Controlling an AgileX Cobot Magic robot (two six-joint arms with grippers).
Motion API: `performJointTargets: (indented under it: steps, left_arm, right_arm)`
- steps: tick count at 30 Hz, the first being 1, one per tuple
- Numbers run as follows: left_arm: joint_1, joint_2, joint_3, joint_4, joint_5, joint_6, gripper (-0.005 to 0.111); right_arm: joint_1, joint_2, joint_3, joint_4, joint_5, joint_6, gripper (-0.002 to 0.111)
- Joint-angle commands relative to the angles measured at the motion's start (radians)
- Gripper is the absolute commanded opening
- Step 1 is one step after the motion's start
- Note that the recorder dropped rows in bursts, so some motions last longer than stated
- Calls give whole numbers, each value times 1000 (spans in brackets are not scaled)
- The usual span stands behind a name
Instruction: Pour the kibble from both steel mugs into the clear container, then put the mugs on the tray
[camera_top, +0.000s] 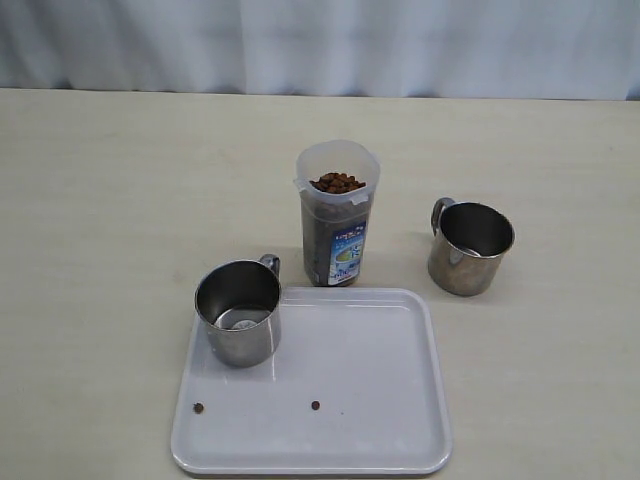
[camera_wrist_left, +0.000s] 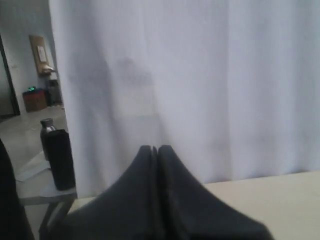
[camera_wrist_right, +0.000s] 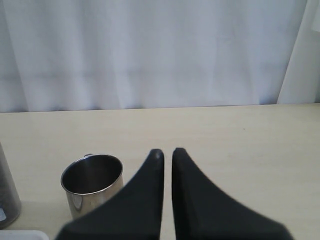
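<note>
The clear container (camera_top: 337, 215) stands upright behind the tray (camera_top: 360, 400), filled with kibble (camera_top: 337, 183) almost to the rim. One steel mug (camera_top: 238, 312) stands upright on the tray's far left corner and looks empty. The other steel mug (camera_top: 470, 247) stands on the table right of the container; in the right wrist view this mug (camera_wrist_right: 92, 185) shows a dark, empty inside. Two loose pellets (camera_top: 198, 408) lie on the tray. Neither gripper appears in the exterior view. My left gripper (camera_wrist_left: 155, 148) is shut on nothing and faces the curtain. My right gripper (camera_wrist_right: 167, 152) has only a thin slit between its fingers and holds nothing.
A white curtain (camera_top: 320, 45) runs along the table's far edge. In the left wrist view a dark bottle (camera_wrist_left: 57, 155) stands on a grey side table beyond the curtain's edge. The container's side (camera_wrist_right: 7, 200) shows at the edge of the right wrist view.
</note>
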Motion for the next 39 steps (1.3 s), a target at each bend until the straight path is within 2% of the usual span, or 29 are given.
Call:
performJointTargets:
  steps: [1, 4, 10, 17, 19, 21, 25, 28, 30, 39]
  left_arm:
    - [5, -136, 91, -23, 4, 30, 0]
    - [-13, -163, 130, -21, -50, 55, 0]
    - [-107, -163, 130, 4, -1, 19, 0]
    - [-175, -163, 130, -18, 57, -6, 0]
    - [-189, -163, 130, -156, 108, 42, 0]
    - [-201, -163, 130, -295, 182, 161, 0]
    - [-210, -163, 130, -807, 293, 577, 0]
    - [-210, -163, 130, -1081, 344, 834, 0]
    - [-210, -163, 130, -1121, 369, 887, 0]
    - [-210, -163, 130, -1121, 413, 887, 0]
  right_arm:
    - [3, -4, 4, -7, -1, -3, 5]
    - [3, -4, 4, -7, -1, -3, 5]
    - [3, -4, 4, -7, -1, -3, 5]
    - [3, -4, 4, -7, -1, -3, 5]
    - [3, -4, 4, -7, -1, -3, 5]
    - [3, -4, 4, -7, -1, -3, 5]
    - [3, -4, 4, -7, -1, -3, 5]
    - [3, -4, 4, -7, -1, -3, 5]
    - [3, -4, 4, -7, -1, -3, 5]
    - [3, -4, 4, -7, -1, -3, 5]
